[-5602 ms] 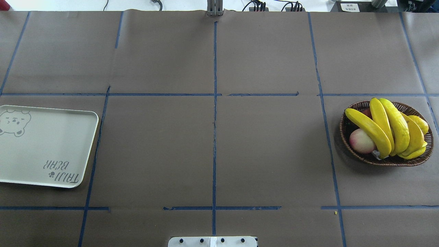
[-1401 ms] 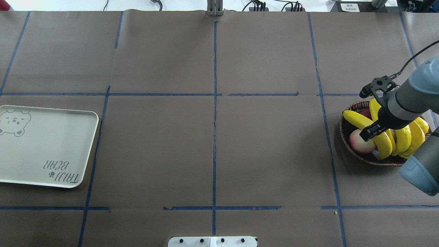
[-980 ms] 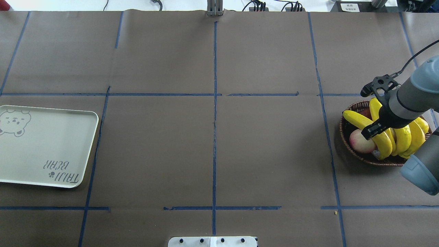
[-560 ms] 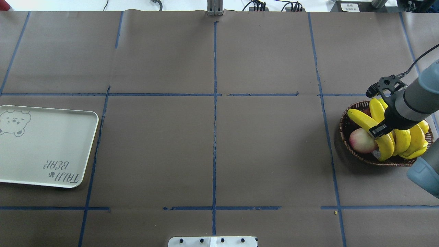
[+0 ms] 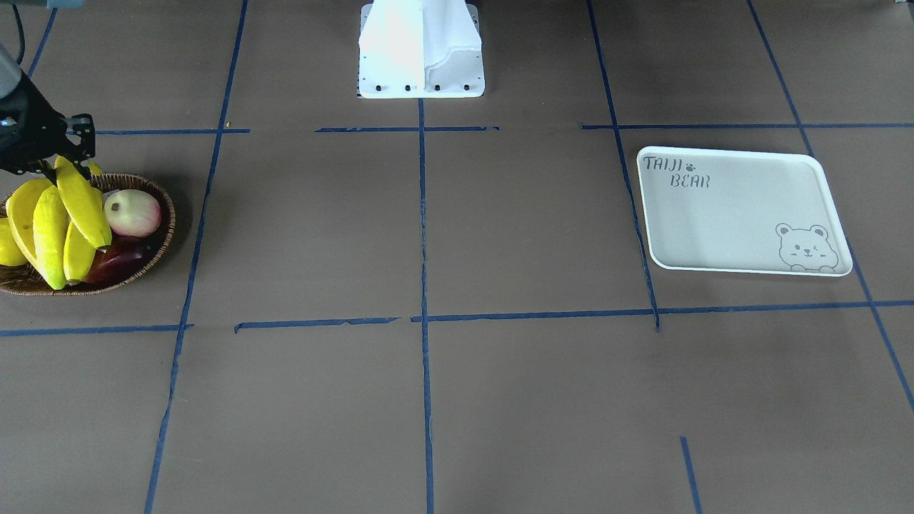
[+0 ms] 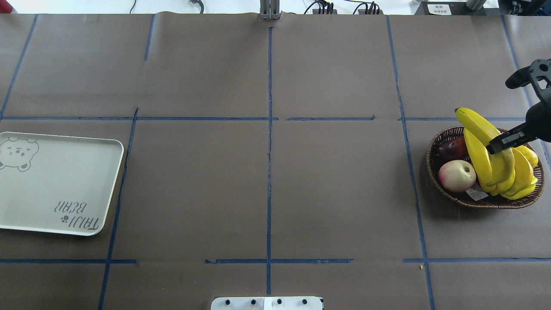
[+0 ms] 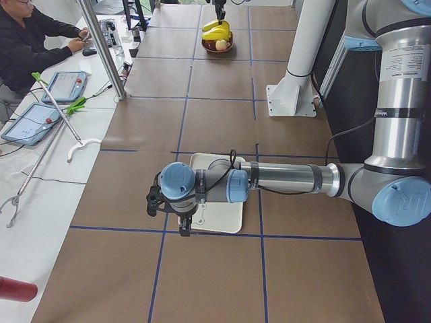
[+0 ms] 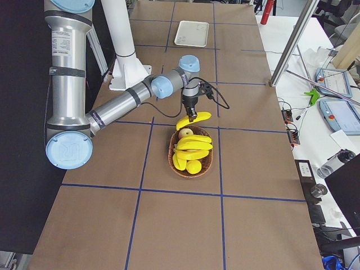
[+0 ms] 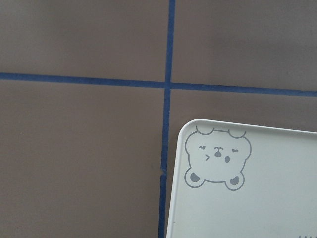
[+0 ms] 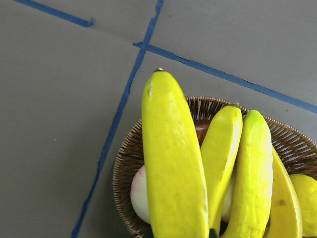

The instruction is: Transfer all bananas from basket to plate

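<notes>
My right gripper (image 6: pixel 501 142) is shut on one long yellow banana (image 6: pixel 475 122) and holds it tilted above the brown wicker basket (image 6: pixel 482 203). The held banana fills the right wrist view (image 10: pixel 173 163) and shows in the front view (image 5: pixel 82 203). Three more bananas (image 6: pixel 523 170) lie in the basket. The white "TAIJI BEAR" plate (image 6: pixel 56 185) lies empty at the far left, and its bear corner shows in the left wrist view (image 9: pixel 257 208). My left gripper (image 7: pixel 186 226) hangs over the plate's edge; I cannot tell whether it is open or shut.
A pink peach (image 6: pixel 457 175), a dark red fruit (image 6: pixel 452 148) and a yellow lemon (image 6: pixel 528 154) share the basket. The white robot base (image 5: pixel 421 50) stands at the table's near edge. An operator (image 7: pixel 34 33) sits beside the table with tablets.
The right gripper came over the basket, shut on the leftmost banana and lifted it up and towards the far right. The peach is now uncovered.
</notes>
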Robot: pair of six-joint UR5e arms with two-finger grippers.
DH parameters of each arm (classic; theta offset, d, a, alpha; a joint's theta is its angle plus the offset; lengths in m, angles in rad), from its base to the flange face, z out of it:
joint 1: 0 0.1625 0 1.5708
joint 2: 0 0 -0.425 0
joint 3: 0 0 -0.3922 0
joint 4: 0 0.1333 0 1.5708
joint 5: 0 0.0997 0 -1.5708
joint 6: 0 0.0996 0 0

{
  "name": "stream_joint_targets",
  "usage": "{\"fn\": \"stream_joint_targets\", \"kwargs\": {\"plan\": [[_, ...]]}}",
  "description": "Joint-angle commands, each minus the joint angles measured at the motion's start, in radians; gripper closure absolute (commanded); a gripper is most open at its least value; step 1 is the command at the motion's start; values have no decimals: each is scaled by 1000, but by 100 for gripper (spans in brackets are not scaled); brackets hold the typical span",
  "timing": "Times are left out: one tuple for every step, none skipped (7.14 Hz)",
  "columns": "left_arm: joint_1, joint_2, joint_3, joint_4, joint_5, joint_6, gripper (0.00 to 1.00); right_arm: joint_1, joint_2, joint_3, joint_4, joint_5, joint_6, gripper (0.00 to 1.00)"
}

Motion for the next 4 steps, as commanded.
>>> {"fn": "stream_joint_targets", "kwargs": {"plan": [[29, -34, -84, -2, 4, -69, 0, 28, 174, -51, 6, 152, 307, 100], [83, -48, -108, -66, -8, -228, 1, -53, 288, -77, 15, 145, 513, 100], [197, -50, -113, -230, -6, -469, 1, -120, 383, -126, 101, 78, 682, 99], [262, -50, -93, -443, -9, -725, 1, -197, 396, -157, 260, -3, 861, 98]]}}
